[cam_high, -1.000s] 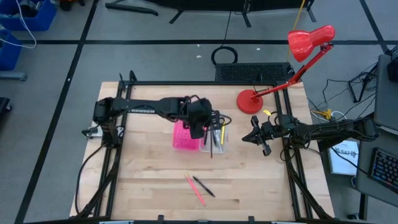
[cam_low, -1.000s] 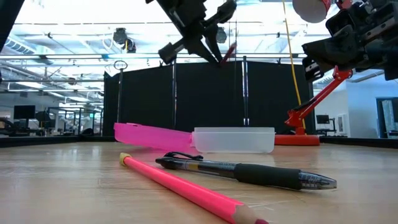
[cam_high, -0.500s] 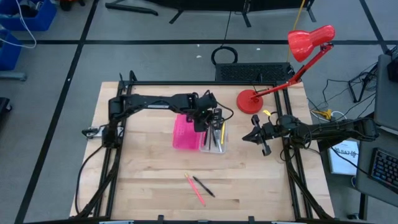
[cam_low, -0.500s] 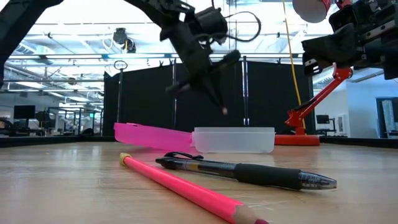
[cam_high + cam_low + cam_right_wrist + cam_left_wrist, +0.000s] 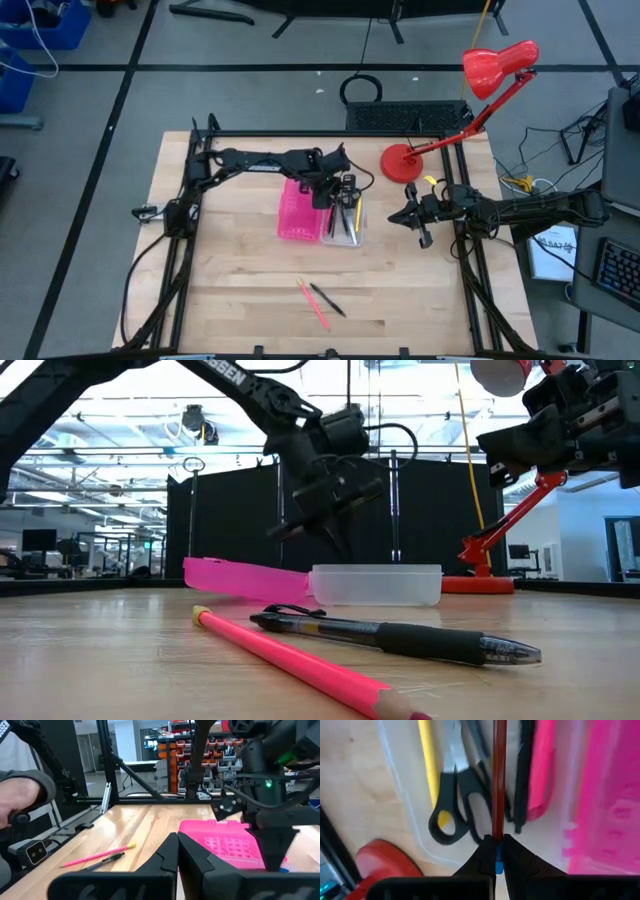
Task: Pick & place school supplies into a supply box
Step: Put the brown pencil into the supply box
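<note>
High view showed the left gripper [image 5: 334, 190] lowered over the shallow clear plastic supply box [image 5: 357, 233], which sat touching the bright pink dotted tray [image 5: 298, 219] near the middle of the pale wooden table [image 5: 230, 290]. In the left wrist view its fingers [image 5: 481, 859] were pinched tight on the end of a thin dark red pencil [image 5: 498, 780], held above the box's contents and not yet let go. Already inside lay the small black-handled silver-bladed scissors [image 5: 455, 795], a yellow pencil [image 5: 427, 760], a slim black pen [image 5: 524, 775] and a pink marker-like item [image 5: 542, 770]. So most of the supplies looked placed, with one in the act of being delivered.

Left to do, by my judgement: the long pink pencil with a yellow end [image 5: 313, 304] and the black click pen [image 5: 328, 300], lying side by side on the table near its front edge, well apart from the box. The right gripper [image 5: 410, 217] waited at the table's right side, fingers pressed together on nothing, near the red desk lamp's base [image 5: 402, 162]
</note>
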### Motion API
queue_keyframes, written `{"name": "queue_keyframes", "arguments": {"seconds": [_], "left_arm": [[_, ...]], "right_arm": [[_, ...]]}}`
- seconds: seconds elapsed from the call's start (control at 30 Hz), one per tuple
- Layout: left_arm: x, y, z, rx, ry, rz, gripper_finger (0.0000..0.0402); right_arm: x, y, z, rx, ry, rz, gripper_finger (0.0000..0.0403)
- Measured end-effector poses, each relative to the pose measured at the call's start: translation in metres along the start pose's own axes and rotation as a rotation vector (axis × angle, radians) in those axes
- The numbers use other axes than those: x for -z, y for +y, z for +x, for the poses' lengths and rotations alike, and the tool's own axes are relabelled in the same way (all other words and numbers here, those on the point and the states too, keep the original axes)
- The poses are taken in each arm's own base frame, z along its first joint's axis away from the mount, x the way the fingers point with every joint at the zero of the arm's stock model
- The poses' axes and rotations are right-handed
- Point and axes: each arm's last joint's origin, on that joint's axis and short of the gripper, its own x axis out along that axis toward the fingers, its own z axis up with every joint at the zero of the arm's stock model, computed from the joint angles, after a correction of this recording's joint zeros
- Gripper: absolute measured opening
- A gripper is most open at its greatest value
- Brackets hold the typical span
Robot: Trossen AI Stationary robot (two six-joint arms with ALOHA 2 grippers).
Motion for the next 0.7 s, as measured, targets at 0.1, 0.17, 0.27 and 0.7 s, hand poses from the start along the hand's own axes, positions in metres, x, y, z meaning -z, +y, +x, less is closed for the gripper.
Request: {"name": "queue_keyframes", "arguments": {"seconds": [0.1,0.17,0.27,0.7], "left_arm": [[0.001,-0.003,0.006,0.022,0.014,0.000,0.0021],[0.001,-0.003,0.007,0.028,0.032,-0.001,0.0031],[-0.002,-0.002,0.008,0.039,0.046,-0.027,0.0052],[-0.016,0.007,0.007,0.036,0.142,-0.106,0.0135]], "right_arm": [[0.000,0.000,0.000,0.001,0.001,0.000,0.0000],[0.000,0.000,0.000,0.000,0.002,0.000,0.0000],[0.000,0.000,0.000,-0.001,-0.002,-0.003,0.0000],[0.000,0.000,0.000,-0.001,0.001,0.000,0.0000]]}}
